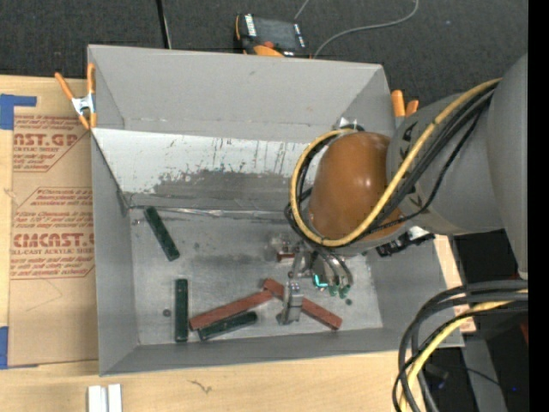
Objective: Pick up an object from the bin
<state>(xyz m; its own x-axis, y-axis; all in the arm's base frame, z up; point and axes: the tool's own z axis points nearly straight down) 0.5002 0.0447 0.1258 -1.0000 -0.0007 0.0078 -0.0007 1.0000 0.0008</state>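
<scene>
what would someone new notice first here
The arm's big orange cover hangs over the right side of the bin, with the gripper low over a reddish-brown stick near the front wall. A dark green stick lies alone toward the back left of the floor.

Part of red-brown bar (322, 317) hidden under gripper (290, 310) (where they cross), arm (480, 161) cut off at right

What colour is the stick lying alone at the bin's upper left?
The short flat stick is dark green, camera view.
</scene>
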